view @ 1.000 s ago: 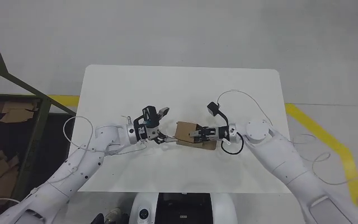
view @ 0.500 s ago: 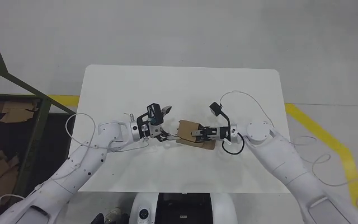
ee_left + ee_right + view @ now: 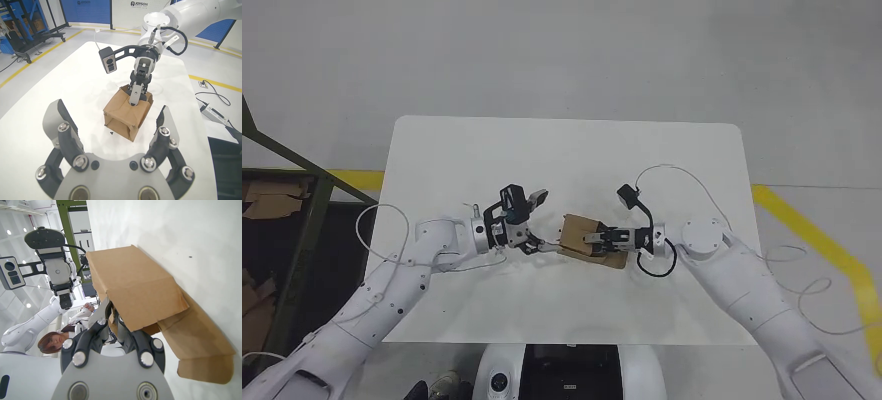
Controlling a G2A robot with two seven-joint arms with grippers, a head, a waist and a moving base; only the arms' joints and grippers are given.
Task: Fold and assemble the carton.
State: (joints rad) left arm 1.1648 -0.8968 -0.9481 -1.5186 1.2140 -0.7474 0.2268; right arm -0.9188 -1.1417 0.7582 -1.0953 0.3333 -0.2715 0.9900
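Note:
A small brown carton (image 3: 582, 237) lies on its side on the white table (image 3: 562, 150), its open end (image 3: 118, 127) towards my left gripper. My right gripper (image 3: 594, 240) is shut on the carton's upper wall; one finger (image 3: 134, 95) lies on top and the other is inside. In the right wrist view the fingers (image 3: 103, 309) pinch that wall at the edge of the carton (image 3: 140, 283), and loose flaps (image 3: 204, 351) hang out beside them. My left gripper (image 3: 111, 117) stands open a short way in front of the carton (image 3: 125, 113), apart from it.
A thin white cable (image 3: 682, 175) loops over the table near the right arm. A dark bin with cardboard scraps (image 3: 277, 215) stands off the table's left side. A small dark speck (image 3: 111, 133) lies before the carton.
My left gripper edged slightly towards the carton, then eased back a little, staying open. The right gripper keeps its hold and the carton has barely shifted.

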